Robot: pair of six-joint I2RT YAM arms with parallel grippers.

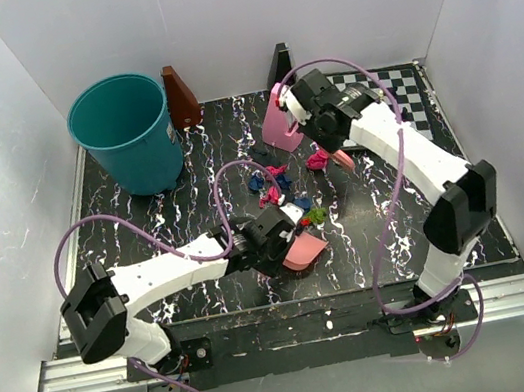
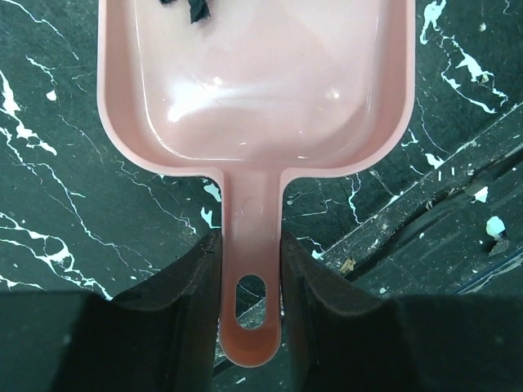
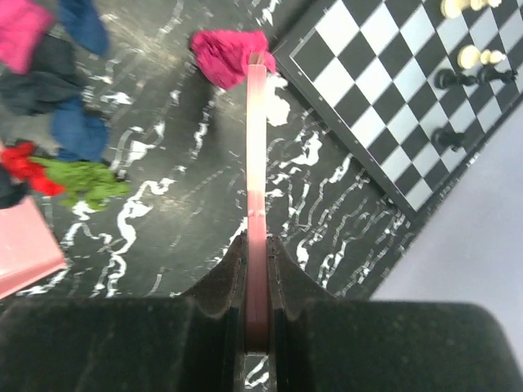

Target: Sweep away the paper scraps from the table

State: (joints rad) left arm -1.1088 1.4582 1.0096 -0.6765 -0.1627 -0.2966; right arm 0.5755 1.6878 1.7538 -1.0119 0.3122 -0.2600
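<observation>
The table carries paper scraps, a teal bin and a chessboard.

One bucket, one chessboard at two o'clock, one dustpan, one scraper and roughly eight paper scraps are showing.

Plain white walls stand left, behind and right of the table, and a metal rail runs along its near edge.

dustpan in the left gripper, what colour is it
Pale pink dustpan, held by the left gripper; clearest in the left wrist view.
</observation>
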